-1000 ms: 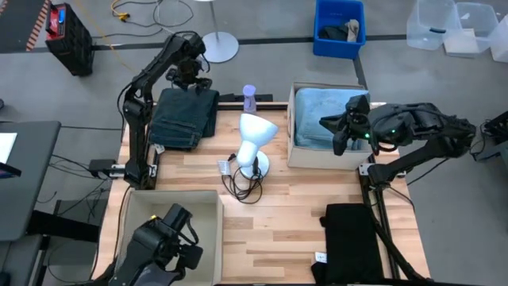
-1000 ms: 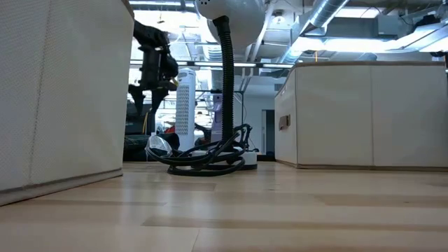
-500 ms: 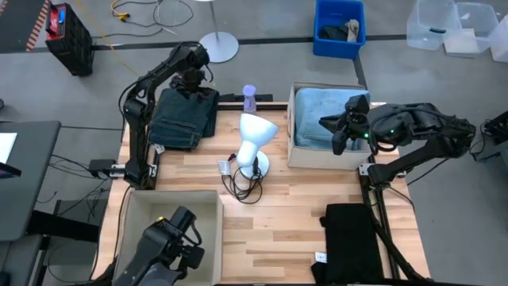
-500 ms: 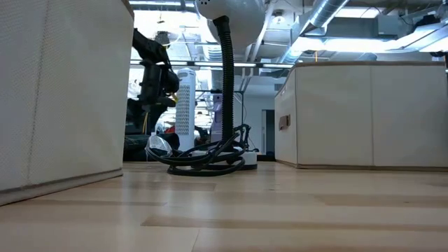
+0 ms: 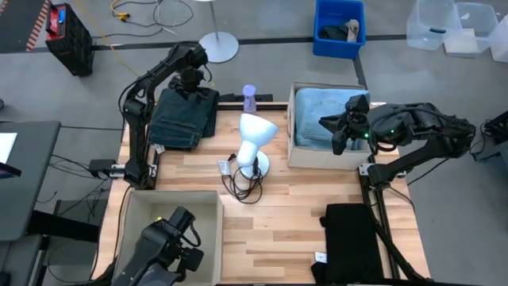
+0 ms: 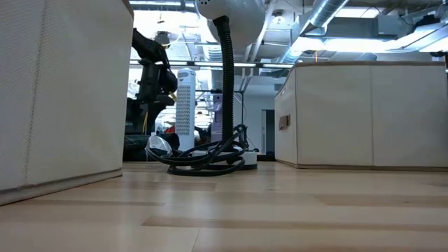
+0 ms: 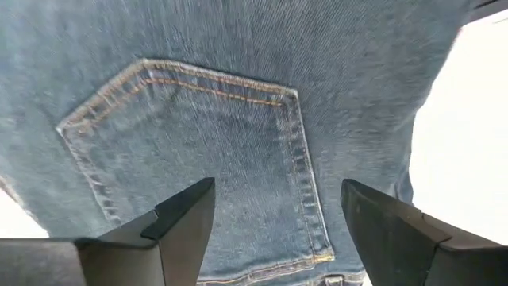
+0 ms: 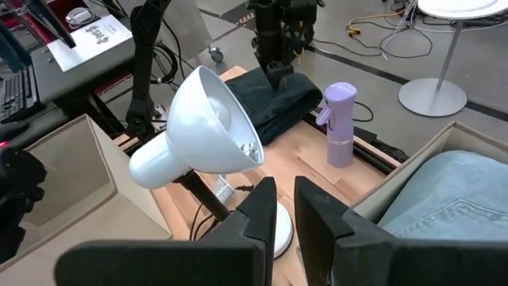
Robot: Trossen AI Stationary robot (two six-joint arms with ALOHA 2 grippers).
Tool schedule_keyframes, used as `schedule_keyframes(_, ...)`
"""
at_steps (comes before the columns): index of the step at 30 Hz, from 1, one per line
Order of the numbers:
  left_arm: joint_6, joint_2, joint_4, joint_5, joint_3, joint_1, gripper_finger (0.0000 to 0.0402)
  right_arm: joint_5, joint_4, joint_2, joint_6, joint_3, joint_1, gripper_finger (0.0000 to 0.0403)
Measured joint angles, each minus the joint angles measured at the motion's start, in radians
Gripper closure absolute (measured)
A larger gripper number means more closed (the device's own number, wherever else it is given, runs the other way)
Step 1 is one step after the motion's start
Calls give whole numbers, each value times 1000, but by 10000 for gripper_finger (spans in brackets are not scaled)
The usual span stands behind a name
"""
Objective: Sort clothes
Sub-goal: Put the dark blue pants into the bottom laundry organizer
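Observation:
Folded dark denim trousers (image 5: 182,119) lie flat at the table's far left; the left wrist view shows their back pocket (image 7: 222,119). My left gripper (image 5: 190,82) is open just above their far edge, one finger on either side in its wrist view (image 7: 278,191). Light blue jeans (image 5: 317,115) lie in a beige fabric box (image 5: 317,157) at the far right. My right gripper (image 5: 340,135) hovers shut over that box's right side. A black garment (image 5: 349,230) lies flat at the near right. No teal shirt shows.
A white desk lamp (image 5: 255,135) with a coiled cord stands mid-table. A purple spray bottle (image 5: 249,97) stands behind it, beside the trousers. A second beige box (image 5: 135,210) stands at the near left. Bare wood lies between the lamp and the near edge.
My left gripper has come down toward the far edge of the dark trousers. It stays open. The trousers have not moved.

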Motion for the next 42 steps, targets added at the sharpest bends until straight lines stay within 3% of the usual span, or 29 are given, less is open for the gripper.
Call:
schedule_keyframes(8, 56, 0, 65, -2, 122, 5, 134, 0, 2, 0, 15, 0, -29, 340)
schedule_keyframes(13, 110, -1, 166, -2, 119, 23, 134, 0, 14, 0, 17, 0, -51, 340)
schedule_keyframes(26, 141, -1, 241, 4, -85, 42, 134, 0, 30, 0, 34, 0, -50, 340)
schedule_keyframes(42, 166, -9, 455, -19, -276, 44, 134, -1, 30, 0, 51, 0, -51, 340)
